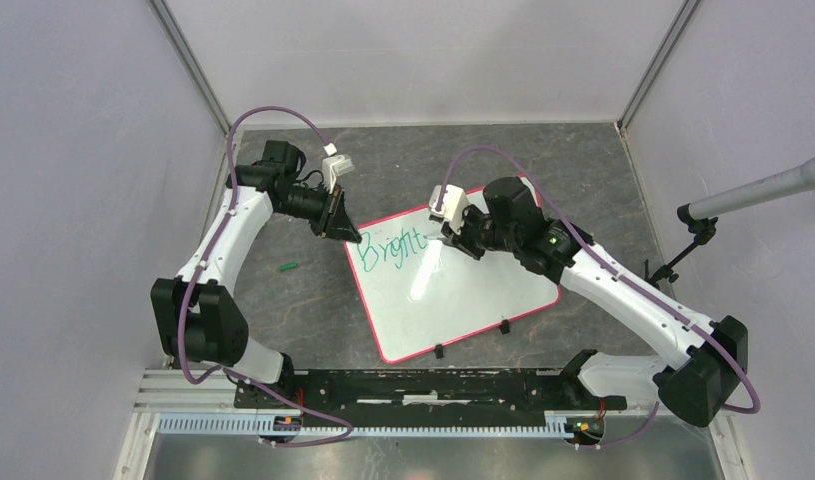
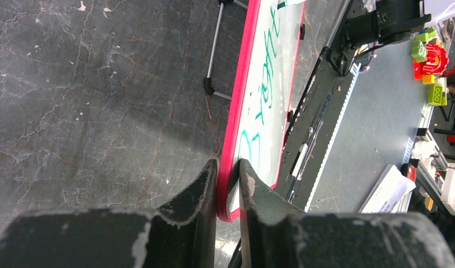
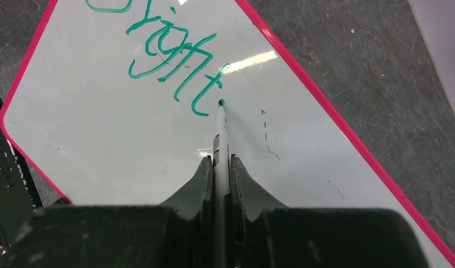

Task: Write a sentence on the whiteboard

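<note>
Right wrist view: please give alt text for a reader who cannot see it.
Two dark fingers grip a white marker, its green tip at the end of green lettering, "Bright", on a whiteboard. The red-rimmed board lies on a dark table.

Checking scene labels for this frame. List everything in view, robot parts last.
whiteboard: 1, white with a red-pink rim, mid-table, lying askew
lettering: 1 word, green, "Bright", near the board's far-left corner
marker: 1, white body with a green tip, tip by the final t
small green piece: 1, green, on the table left of the board
black clips: 2 seen, black, on the board's near edge
microphone: 1, grey on a black stand, right side
toy blocks: several, green and red, off the table
table: 1, dark grey, stone-patterned
left gripper: black, clamped on the board's corner rim
right gripper: black, shut on the marker
</note>
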Motion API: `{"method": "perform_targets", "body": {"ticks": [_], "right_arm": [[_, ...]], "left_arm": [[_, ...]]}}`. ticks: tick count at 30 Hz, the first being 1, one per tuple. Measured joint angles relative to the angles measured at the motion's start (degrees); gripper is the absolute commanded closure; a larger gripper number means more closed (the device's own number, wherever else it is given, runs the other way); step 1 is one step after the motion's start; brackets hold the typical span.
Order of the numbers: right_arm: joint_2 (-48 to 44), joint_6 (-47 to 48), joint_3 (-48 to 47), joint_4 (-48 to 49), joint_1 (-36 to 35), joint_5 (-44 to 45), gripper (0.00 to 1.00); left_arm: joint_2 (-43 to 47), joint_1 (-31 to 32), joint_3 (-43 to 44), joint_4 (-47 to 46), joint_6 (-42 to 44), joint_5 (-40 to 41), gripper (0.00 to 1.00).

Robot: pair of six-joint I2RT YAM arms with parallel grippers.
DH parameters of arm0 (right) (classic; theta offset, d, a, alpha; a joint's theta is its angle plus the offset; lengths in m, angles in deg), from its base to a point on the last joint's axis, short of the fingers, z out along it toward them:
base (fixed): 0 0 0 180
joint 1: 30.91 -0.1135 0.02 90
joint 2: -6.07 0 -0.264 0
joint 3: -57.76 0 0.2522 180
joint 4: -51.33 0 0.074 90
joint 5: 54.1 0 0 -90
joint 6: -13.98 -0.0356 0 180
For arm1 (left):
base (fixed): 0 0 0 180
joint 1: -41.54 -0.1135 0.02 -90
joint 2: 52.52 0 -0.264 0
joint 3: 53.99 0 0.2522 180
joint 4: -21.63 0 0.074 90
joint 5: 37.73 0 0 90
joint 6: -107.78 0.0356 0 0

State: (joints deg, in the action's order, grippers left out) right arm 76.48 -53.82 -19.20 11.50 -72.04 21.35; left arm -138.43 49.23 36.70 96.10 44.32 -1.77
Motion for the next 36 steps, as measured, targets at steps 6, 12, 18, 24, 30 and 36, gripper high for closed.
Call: {"method": "perform_targets", "body": {"ticks": [6, 12, 18, 24, 30, 36], "right_arm": [[-2.08, 0.00, 2.89, -0.22, -0.02, -0.52, 1.00], [-2.23, 0.00, 3.15, -0.52, 0.00, -0.98, 1.00], [-1.09, -0.04, 1.70, -0.98, -0.02, -1.03, 1.00], [0.81, -0.02, -1.07, -0.96, 0.00, -0.57, 1.00], [1.42, 0.20, -2.25, -1.01, 0.02, 0.37, 1.00], [1.31, 0.50, -2.25, -1.01, 0.90, 0.46, 1.00]], "left_arm": [[-0.04, -0.02, -0.04, -0.02, 0.00, -0.04, 0.98], [-0.09, -0.07, -0.07, 0.00, 0.00, -0.07, 0.97], [-0.09, -0.11, -0.09, -0.02, 0.00, -0.07, 0.98], [-0.09, -0.11, -0.17, -0.04, 0.00, -0.07, 0.97], [-0.09, -0.11, -0.20, -0.04, 0.00, -0.07, 0.98], [-0.09, -0.11, -0.20, -0.11, 0.00, -0.04, 0.98]]}}
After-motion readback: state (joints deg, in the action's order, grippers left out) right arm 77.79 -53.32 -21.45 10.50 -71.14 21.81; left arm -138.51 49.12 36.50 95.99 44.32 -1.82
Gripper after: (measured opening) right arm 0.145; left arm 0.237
